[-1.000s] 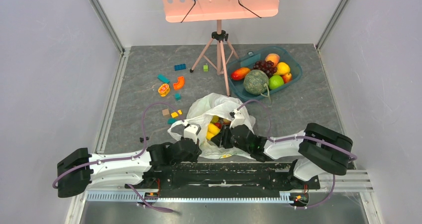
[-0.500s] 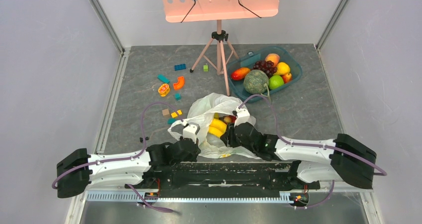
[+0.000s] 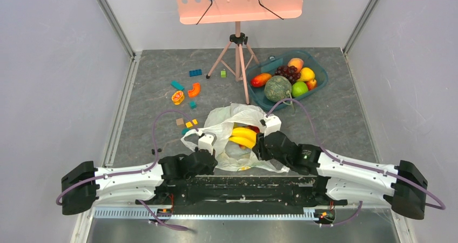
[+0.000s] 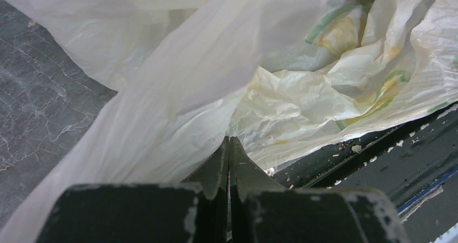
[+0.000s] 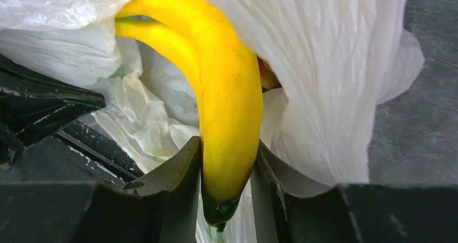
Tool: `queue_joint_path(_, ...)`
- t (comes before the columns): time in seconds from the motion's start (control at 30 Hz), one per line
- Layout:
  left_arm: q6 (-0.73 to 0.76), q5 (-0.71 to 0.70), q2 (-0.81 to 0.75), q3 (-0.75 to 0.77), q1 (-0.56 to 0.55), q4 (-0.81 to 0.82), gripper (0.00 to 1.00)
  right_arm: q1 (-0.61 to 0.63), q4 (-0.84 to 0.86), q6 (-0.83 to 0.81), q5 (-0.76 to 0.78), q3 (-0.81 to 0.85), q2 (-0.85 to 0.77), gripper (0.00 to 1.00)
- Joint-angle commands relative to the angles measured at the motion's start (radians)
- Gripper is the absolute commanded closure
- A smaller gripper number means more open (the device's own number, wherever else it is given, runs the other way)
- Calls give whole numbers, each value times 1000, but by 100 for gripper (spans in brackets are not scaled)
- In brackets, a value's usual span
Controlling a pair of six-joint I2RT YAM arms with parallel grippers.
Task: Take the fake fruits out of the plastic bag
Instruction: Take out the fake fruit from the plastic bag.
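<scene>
The plastic bag point(image 3: 224, 119) lies crumpled just beyond the arm bases, its mouth facing them. A yellow banana bunch point(image 3: 243, 136) sticks out of that mouth, with a bit of a red fruit point(image 3: 253, 128) behind it. My right gripper point(image 3: 260, 144) is shut on one banana near its tip. In the right wrist view the banana point(image 5: 227, 86) runs up between the fingers point(image 5: 183, 167) into the bag point(image 5: 324, 75). My left gripper point(image 3: 207, 146) is shut, pinching the bag's near-left edge; the left wrist view shows the closed gripper point(image 4: 229, 141) against taut white film point(image 4: 178, 81).
A teal bin point(image 3: 320, 70) at the far right holds a netted melon point(image 3: 277, 88), dark grapes point(image 3: 284, 71) and other fruit. A tripod stand point(image 3: 237, 59) rises behind the bag. Toy blocks point(image 3: 186, 92) lie scattered at the far left. The black base rail point(image 3: 243, 186) runs along the near edge.
My right arm has stretched out to the right and away, drawing the banana bunch further out of the bag's mouth. The left gripper has stayed put on the bag.
</scene>
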Motion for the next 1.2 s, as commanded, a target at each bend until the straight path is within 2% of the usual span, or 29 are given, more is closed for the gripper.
queue_joint_path(0.0, -24, -28, -20, 33, -4, 3, 98, 2, -129, -35, 14, 66, -53, 79)
queue_joint_path(0.53, -40, -34, -46, 29, -5, -26, 98, 0, -361, -60, 46, 169, -186, 82)
queue_joint_path(0.77, -40, -33, -54, 27, -4, -32, 98, 0, -304, -64, -5, 207, -237, 84)
queue_joint_path(1.17, -40, -38, -77, 30, -4, -52, 98, -9, -165, -116, -117, 288, -163, 86)
